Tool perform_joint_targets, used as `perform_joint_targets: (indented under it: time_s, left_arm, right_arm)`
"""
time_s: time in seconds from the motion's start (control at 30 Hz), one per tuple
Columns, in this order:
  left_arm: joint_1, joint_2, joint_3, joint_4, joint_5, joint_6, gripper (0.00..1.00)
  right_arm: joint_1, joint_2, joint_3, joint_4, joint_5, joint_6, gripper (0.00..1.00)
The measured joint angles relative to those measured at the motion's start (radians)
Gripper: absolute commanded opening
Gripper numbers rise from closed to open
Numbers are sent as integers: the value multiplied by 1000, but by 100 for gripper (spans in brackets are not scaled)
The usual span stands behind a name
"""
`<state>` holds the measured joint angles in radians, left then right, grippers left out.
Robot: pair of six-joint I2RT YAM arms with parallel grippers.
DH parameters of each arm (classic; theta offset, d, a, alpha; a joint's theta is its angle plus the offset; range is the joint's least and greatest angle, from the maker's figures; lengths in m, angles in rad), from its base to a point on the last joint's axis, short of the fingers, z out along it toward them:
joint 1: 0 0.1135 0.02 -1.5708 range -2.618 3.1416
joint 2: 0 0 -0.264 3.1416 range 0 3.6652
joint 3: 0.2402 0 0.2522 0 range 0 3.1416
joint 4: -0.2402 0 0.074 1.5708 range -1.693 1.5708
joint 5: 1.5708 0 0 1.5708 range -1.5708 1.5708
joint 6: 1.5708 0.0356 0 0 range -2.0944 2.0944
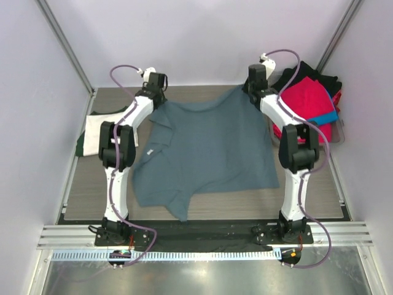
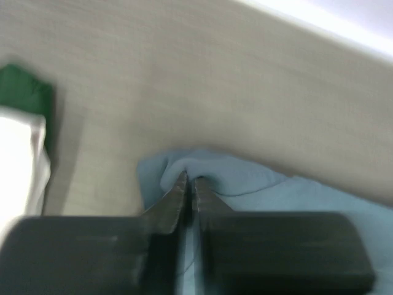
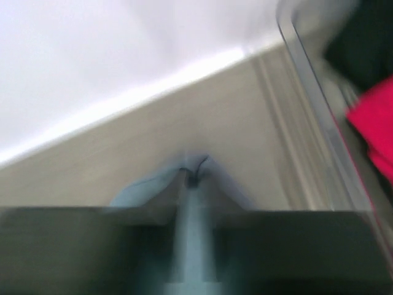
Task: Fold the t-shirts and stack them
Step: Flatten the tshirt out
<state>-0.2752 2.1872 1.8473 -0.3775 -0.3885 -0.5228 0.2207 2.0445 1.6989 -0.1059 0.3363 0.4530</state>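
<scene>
The right gripper [image 3: 191, 177] has its jaws pinched on a bunched peak of the slate blue-grey t-shirt [image 3: 144, 189], over the pale wood-grain table [image 3: 153, 132]. Right of the gripper runs a clear bin rim [image 3: 307, 80]. Beyond that rim lie red cloth [image 3: 376, 123] and black cloth [image 3: 362, 43], all blurred.

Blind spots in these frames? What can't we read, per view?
- Top view: left fingers and right fingers hidden under their own wrists; grip on the blue-grey t-shirt unseen there.
- Right wrist view: motion blur smears the fingers and cloth.
- Top view: cream t-shirt and green t-shirt partly behind the left arm; folds unclear.
- Top view: black t-shirt mostly under the red t-shirt; pile count unclear.
- Left wrist view: cream t-shirt cut by the left edge.
</scene>
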Motion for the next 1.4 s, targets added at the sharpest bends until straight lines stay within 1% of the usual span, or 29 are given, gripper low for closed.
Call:
perform_joint_targets:
  time_s: [0.03, 0.07, 0.1, 0.13, 0.17, 0.2, 0.27, 0.3, 0.37, 0.43, 0.47, 0.5, 0.53, 0.67, 0.73, 0.77, 0.87, 0.93, 0.97, 1.0, 1.07, 1.1, 1.13, 1.2, 1.23, 1.27, 1.4]
  left_arm:
    - [14, 52, 71, 6, 3, 14, 59]
    - [26, 94, 136, 3, 7, 18, 68]
    - [37, 136, 208, -6, 14, 16, 87]
    - [48, 175, 288, -21, 18, 20, 88]
    - [56, 202, 354, -39, 19, 13, 93]
    - [62, 210, 389, -53, 19, 10, 99]
    - [71, 189, 398, -67, 21, 8, 100]
    - [72, 162, 377, -67, 21, 8, 100]
    - [69, 61, 252, -67, 24, 3, 99]
    - [64, -67, 100, -64, 24, -14, 100]
    - [61, -143, 14, -73, 22, -32, 100]
    - [61, -212, -59, -74, 23, -56, 99]
    - [60, -270, -111, -80, 26, -76, 100]
    - [69, -562, -380, -39, 70, -146, 100]
    - [75, -679, -480, -46, 98, -181, 99]
    - [76, -730, -524, -46, 110, -195, 100]
    - [77, -882, -668, -67, 148, -234, 100]
    - [76, -964, -756, -85, 163, -240, 99]
    - [75, -999, -799, -92, 167, -239, 97]
    - [75, -1024, -831, -93, 170, -235, 95]
    - [74, -1062, -886, -93, 182, -217, 92]
    - [75, -1067, -897, -92, 190, -205, 91]
    - [74, -1064, -898, -91, 198, -197, 90]
    - [74, -1034, -892, -71, 212, -177, 88]
    - [74, -1006, -877, -72, 218, -171, 86]
    - [74, -966, -855, -66, 225, -166, 82]
    - [74, -754, -728, -47, 256, -148, 80]
  right_arm:
    - [-7, 51, 70, 0, -3, 2, 69]
    - [-14, 114, 161, -19, -11, 6, 86]
    - [-21, 173, 254, -33, -20, 10, 88]
    - [-24, 215, 328, -49, -25, 6, 88]
    - [-27, 242, 377, -63, -32, 3, 88]
    - [-29, 249, 395, -75, -37, 4, 88]
    - [-28, 220, 367, -99, -43, 4, 91]
    - [-27, 185, 315, -96, -48, 4, 94]
    - [-25, 76, 162, -104, -52, 8, 100]
    - [-24, -73, -24, -106, -54, 20, 100]
    - [-23, -130, -87, -111, -54, 28, 100]
    - [-21, -222, -180, -117, -47, 46, 100]
    - [-20, -276, -227, -122, -46, 58, 100]
    - [-27, -590, -474, -103, -54, 104, 89]
    - [-28, -715, -570, -96, -58, 126, 85]
    - [-29, -774, -617, -98, -59, 139, 84]
    - [-31, -871, -734, -115, -65, 169, 81]
    - [-31, -905, -791, -123, -71, 179, 75]
    - [-31, -915, -826, -133, -77, 180, 75]
    - [-31, -921, -855, -144, -80, 182, 74]
    - [-31, -926, -912, -155, -97, 181, 69]
    - [-31, -925, -939, -158, -113, 180, 69]
    - [-31, -925, -961, -157, -129, 179, 64]
    - [-31, -921, -995, -150, -177, 175, 63]
    - [-31, -912, -1006, -141, -201, 174, 61]
    - [-27, -902, -1013, -134, -220, 174, 61]
    - [6, -847, -1015, -118, -251, 173, 62]
